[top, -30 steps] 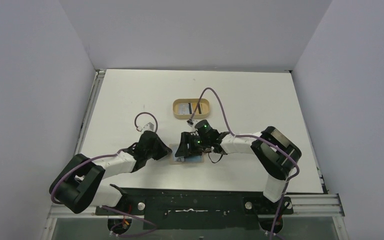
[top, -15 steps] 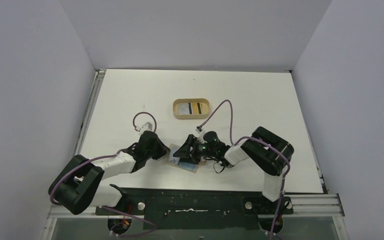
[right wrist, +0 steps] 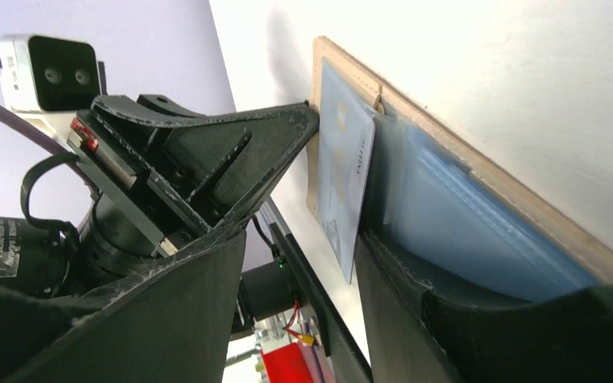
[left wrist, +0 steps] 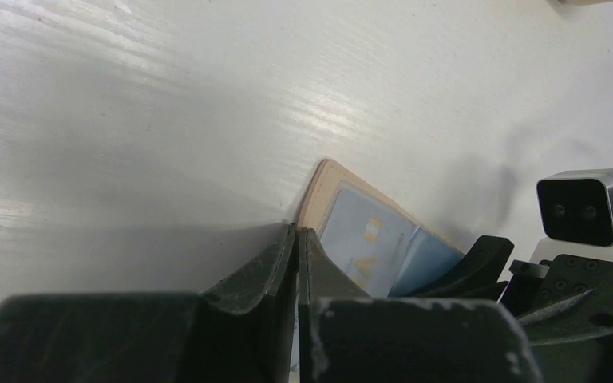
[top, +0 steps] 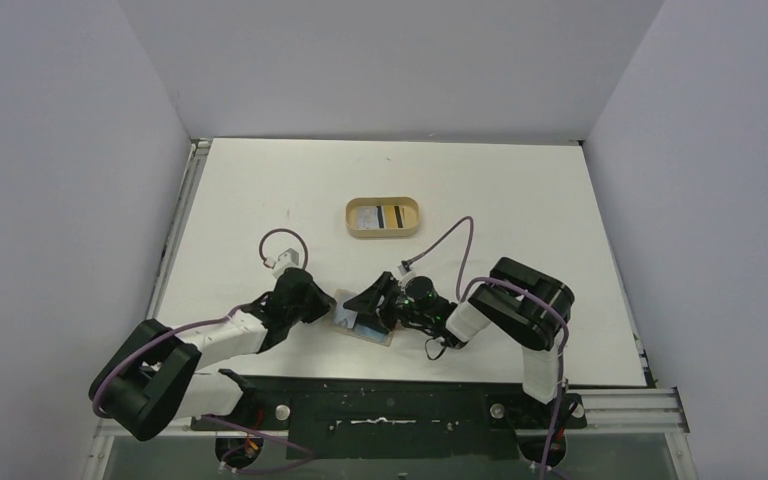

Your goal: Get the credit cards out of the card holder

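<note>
Take the oval tray (top: pixel 352 218) as your mark. The card holder (top: pixel 384 336) lies flat on the white table (top: pixel 260 180), well apart from the tray on its near side, closer to the arm bases, and turned a little askew to the tray's long side. Bare table lies between the two. The right arm's purple cable (top: pixel 450 240) arcs over part of it.

Your left gripper (left wrist: pixel 297 239) comes in from the tray's left. It is clenched, fingers pressed flat together, and its tip rests at the tan corner edge of the card holder (left wrist: pixel 319 187). You cannot tell whether any flap is pinched there.

Your right gripper (right wrist: pixel 303 239) comes in from the tray's right and meets the holder from the other side. Its fingers (right wrist: pixel 447 319) stand apart. A light blue card (right wrist: pixel 343 175) has tilted up off the card holder (right wrist: pixel 447 152), and its free edge hangs in the gap beside the finger nearer the holder. It is thinner than the gap and not clamped. More blue shows in the pocket under it.

The two grippers are nearly tip to tip over the holder, so there is little room there. The black rail (top: pixel 380 400) at the table's near edge runs close behind them, on the side away from the tray
</note>
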{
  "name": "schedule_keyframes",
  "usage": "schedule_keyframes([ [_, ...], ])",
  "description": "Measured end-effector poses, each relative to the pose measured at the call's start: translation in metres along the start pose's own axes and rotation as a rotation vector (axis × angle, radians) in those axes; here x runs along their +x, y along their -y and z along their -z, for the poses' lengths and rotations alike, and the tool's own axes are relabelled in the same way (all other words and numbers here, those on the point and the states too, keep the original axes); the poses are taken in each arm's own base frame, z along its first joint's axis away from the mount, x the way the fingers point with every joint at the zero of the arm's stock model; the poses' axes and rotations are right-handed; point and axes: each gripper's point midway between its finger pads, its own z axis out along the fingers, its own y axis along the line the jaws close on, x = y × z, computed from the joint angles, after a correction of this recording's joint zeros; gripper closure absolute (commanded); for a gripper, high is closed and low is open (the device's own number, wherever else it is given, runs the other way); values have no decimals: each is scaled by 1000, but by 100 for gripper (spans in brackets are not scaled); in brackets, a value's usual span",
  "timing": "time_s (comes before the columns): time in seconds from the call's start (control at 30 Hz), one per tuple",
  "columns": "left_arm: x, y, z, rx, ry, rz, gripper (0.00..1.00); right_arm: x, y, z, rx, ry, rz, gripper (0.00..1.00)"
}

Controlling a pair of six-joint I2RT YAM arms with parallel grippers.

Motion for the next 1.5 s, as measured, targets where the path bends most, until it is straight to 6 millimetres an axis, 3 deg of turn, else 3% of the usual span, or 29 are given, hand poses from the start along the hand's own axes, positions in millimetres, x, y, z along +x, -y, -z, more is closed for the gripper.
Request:
schedule_keyframes([
  [0.23,2,0,1,4,-3,15,100,-6,1,1,3,44,-4,48],
  [0.57,1,-1,1,0,6,22,100,-3,-13,-21,-58,-14,3,49],
  [1.5,9,1,5,10,-26,16,100,11,-4,2,-96,-64,-5,50],
])
